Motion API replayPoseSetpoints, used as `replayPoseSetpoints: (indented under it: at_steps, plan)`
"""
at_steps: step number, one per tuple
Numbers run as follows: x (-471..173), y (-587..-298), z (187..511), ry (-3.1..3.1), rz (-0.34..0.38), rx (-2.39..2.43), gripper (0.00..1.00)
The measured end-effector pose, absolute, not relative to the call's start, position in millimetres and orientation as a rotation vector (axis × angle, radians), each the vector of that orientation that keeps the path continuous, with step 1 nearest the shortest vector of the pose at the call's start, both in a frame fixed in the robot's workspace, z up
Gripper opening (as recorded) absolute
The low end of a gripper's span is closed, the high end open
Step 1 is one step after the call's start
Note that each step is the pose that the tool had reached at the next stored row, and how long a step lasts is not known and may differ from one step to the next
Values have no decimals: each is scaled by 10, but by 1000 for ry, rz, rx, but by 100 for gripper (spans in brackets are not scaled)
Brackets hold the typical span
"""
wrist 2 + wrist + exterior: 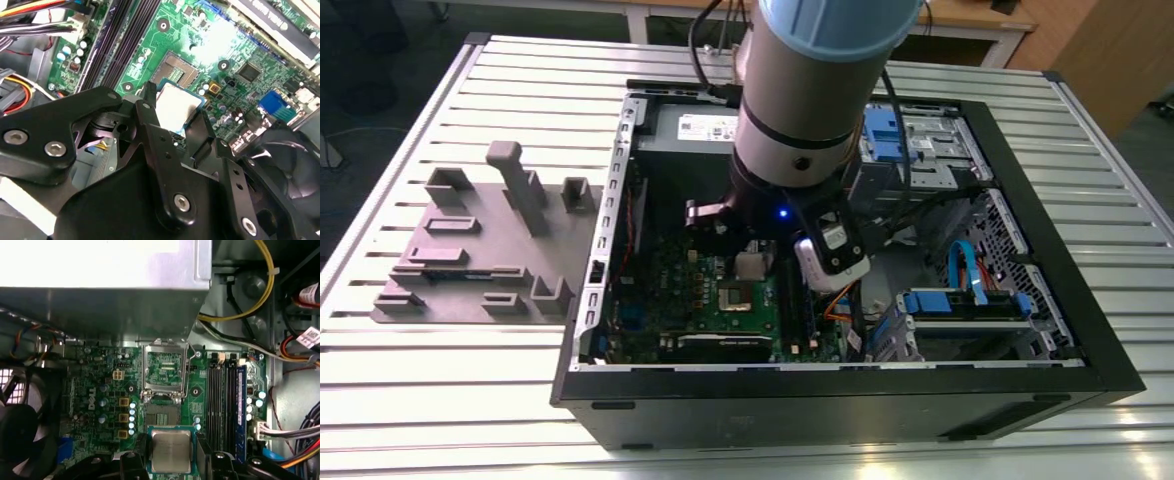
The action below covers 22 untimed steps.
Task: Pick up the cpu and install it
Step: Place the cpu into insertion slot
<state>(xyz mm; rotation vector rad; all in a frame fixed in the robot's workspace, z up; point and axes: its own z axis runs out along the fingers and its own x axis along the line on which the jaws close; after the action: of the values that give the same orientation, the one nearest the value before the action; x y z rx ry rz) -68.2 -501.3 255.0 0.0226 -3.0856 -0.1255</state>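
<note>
Silver-grey cpu [171, 450] edged in green; green motherboard [100, 390]; black end effector [172, 456]; black case [854, 400]; pale ribbed desk [454, 380].

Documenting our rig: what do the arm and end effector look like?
The arm is a thick silver-grey cylinder with a pale blue band, black cables beside it and a small blue light. The end effector is matte black plates with silver bolts.

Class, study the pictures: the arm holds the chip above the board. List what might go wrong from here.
The chip, pinched by its edges in the claw, may slip and fall onto the board.
It may reach the open socket skewed and bend contacts.
The raised frame could catch it.
</note>
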Motion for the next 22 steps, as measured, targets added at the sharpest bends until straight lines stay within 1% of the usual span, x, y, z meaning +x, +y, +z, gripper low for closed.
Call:
replayPoseSetpoints:
  at_steps: [22]
  plan:
    - [-732, -5015, 2157, -3087, -124, -7, 47]
